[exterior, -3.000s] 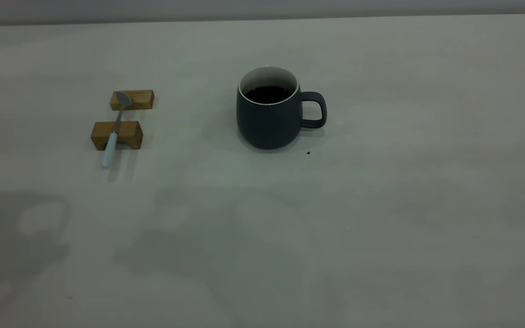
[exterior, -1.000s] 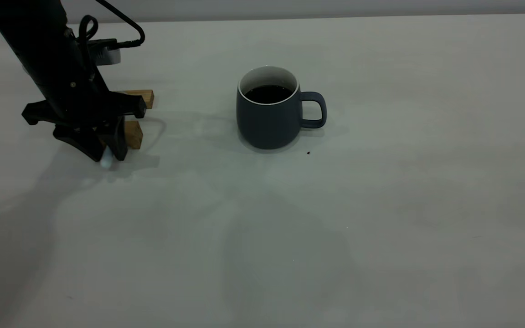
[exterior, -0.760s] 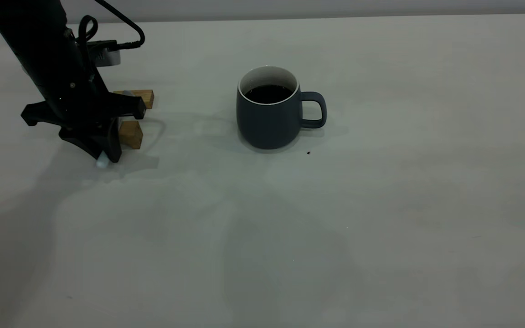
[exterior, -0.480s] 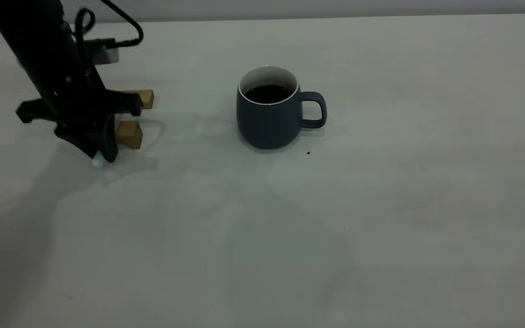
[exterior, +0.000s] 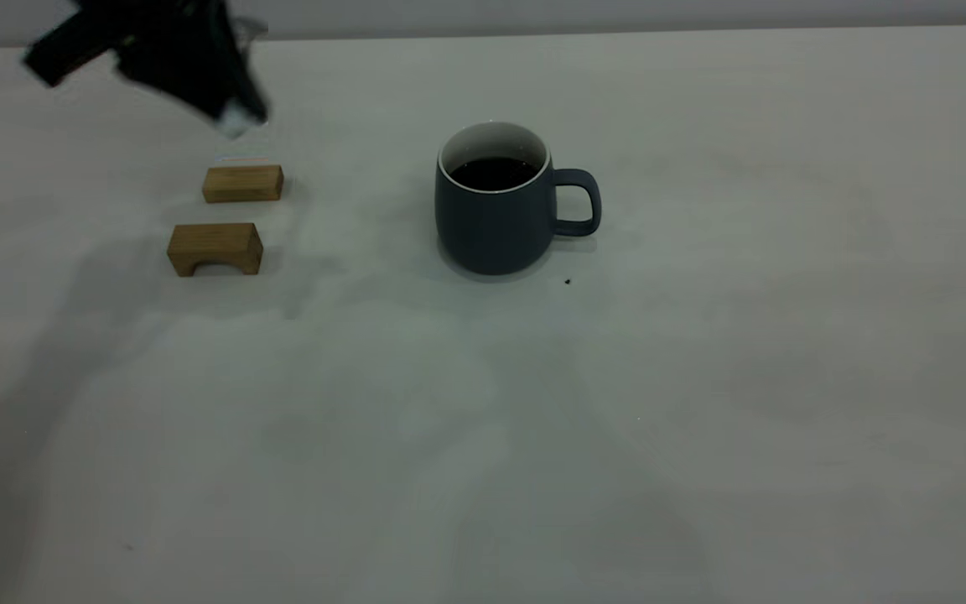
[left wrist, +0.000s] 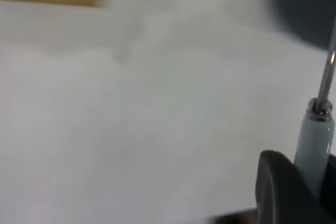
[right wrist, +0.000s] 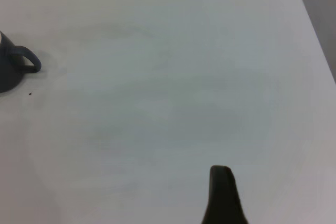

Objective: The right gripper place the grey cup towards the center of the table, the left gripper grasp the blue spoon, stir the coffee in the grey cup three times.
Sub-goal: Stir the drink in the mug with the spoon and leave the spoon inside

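Grey cup (exterior: 495,201) w/ coffee (exterior: 495,173) sits mid-frame on the table (exterior: 701,377), handle toward frame right. Left gripper (exterior: 227,113), upper left & raised, jaws clamped on blue spoon (left wrist: 314,142); cup lies rightward of it. Right gripper (right wrist: 223,195): jaws can't tell, farther off.

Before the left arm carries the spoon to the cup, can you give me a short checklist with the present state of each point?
1. Blue spoon held in the left gripper: ok, the handle sits between the fingers.
2. Spoon lifted off the two wooden blocks: ok, both blocks are bare.
3. Grey cup upright near the middle of the table: ok.
4. Coffee in the cup: ok, its surface lies below the rim.
5. Path from the left gripper to the cup free: ok, nothing stands between them.
6. Right gripper away from the cup: ok.
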`<state>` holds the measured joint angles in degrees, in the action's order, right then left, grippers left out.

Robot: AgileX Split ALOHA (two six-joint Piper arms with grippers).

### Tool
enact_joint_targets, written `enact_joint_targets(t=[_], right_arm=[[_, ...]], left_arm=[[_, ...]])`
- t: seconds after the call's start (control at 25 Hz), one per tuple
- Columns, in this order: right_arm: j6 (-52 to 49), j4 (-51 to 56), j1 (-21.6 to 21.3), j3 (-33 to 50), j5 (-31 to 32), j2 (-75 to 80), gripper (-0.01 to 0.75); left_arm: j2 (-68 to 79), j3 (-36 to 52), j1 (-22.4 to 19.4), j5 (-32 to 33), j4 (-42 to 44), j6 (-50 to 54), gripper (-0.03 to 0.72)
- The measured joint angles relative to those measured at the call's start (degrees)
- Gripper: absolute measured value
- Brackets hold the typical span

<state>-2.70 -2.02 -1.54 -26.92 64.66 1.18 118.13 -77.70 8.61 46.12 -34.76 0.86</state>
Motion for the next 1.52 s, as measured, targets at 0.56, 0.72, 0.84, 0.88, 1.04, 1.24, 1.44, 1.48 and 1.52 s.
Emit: enact_joint_targets(t=[0.56, 0.72, 0.84, 0.88, 1.04, 1.24, 1.44, 1.48, 1.52], right_arm=[[0.0, 0.0, 0.0, 0.0, 0.1, 0.0, 0.580], [0.0, 0.0, 0.0, 0.0, 0.1, 0.0, 0.580], [0.0, 0.0, 0.0, 0.0, 0.1, 0.0, 0.580], [0.0, 0.0, 0.0, 0.0, 0.1, 0.0, 0.580], [0.0, 0.0, 0.0, 0.0, 0.1, 0.0, 0.580], [0.0, 0.0, 0.0, 0.0, 0.1, 0.0, 0.580], [0.0, 0.0, 0.0, 0.0, 0.1, 0.0, 0.580], [0.0, 0.0, 0.0, 0.0, 0.1, 0.0, 0.580], [0.0, 0.0, 0.0, 0.0, 0.1, 0.0, 0.580]], left_arm=[[0.0, 0.0, -0.3, 12.8, -45.0, -3.2, 0.139], [0.0, 0.0, -0.4, 9.6, -46.4, 12.8, 0.139], [0.0, 0.0, 0.0, 6.5, -46.6, 27.2, 0.139], [0.0, 0.0, 0.4, 5.8, -46.6, 31.7, 0.139], [0.0, 0.0, 3.1, 0.5, -46.8, 43.2, 0.139], [0.7, 0.0, 8.0, -7.9, -49.4, 46.7, 0.139], [7.9, -0.1, 8.7, -1.8, -61.4, 46.7, 0.139], [9.8, -0.5, 8.7, -0.5, -62.3, 46.7, 0.139], [11.6, -1.0, 8.7, 0.2, -62.9, 46.5, 0.139]])
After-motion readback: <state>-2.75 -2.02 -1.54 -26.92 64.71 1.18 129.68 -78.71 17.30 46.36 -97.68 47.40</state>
